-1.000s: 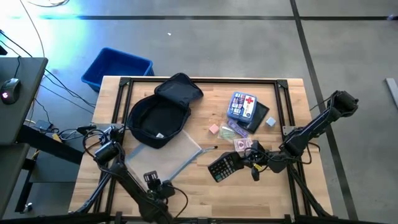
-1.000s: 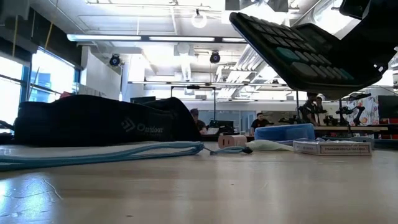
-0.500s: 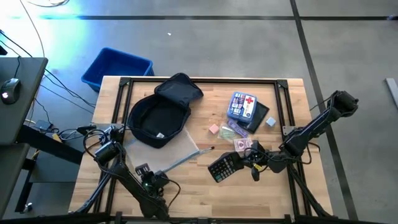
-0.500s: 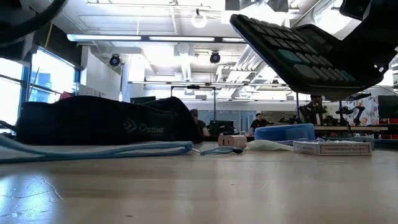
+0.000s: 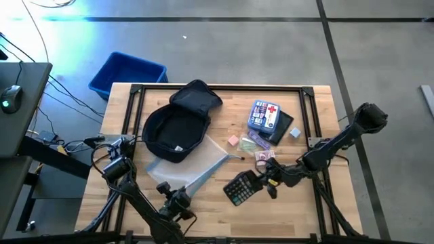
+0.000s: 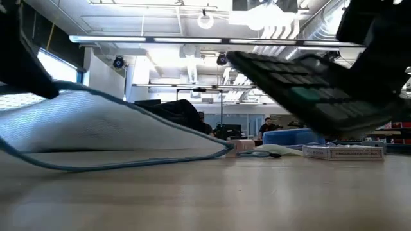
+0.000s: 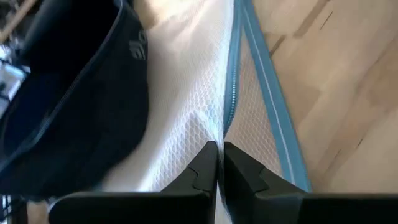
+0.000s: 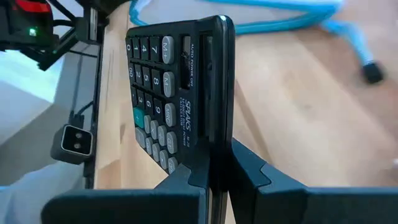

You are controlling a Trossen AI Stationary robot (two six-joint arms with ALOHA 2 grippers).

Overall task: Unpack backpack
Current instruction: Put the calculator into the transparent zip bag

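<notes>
The open dark navy backpack [image 5: 173,126] lies on the table's far left half, its flap turned back. Beside its near side is a white mesh pouch [image 5: 195,168] with blue trim. The pouch's near end is raised, and its far end [image 6: 221,151] rests on the table. My left gripper [image 5: 175,198] is shut on that raised end. To the right, my right gripper [image 5: 263,181] is shut on a black calculator [image 5: 239,188], held above the table. My left gripper pinches the pouch's mesh beside its blue zip [image 7: 219,133] between its two fingers, near the pouch's near end. That end is lifted and the mesh slopes down to the far end, which lies on the table. How many layers are held does not show. My right gripper pinches the calculator between its two fingers, one on the keyed face [image 8: 194,152] and one on the back, at one end. The fingers come roughly level from the table's right. The calculator [image 6: 314,83] hangs tilted, clear of the table.
A blue first-aid kit [image 5: 264,114] lies on a dark flat item at the far right, with a pink block [image 5: 233,140] and small packets [image 5: 263,156] nearer. A blue bin [image 5: 127,73] stands on the floor beyond the far left corner. Bare wood [image 5: 224,217] runs along the near edge.
My left gripper has shut on the mesh pouch and raised its near end. The pouch has bunched narrower while its far end stays on the table. My right gripper has carried the calculator lower and a little toward the near left.
</notes>
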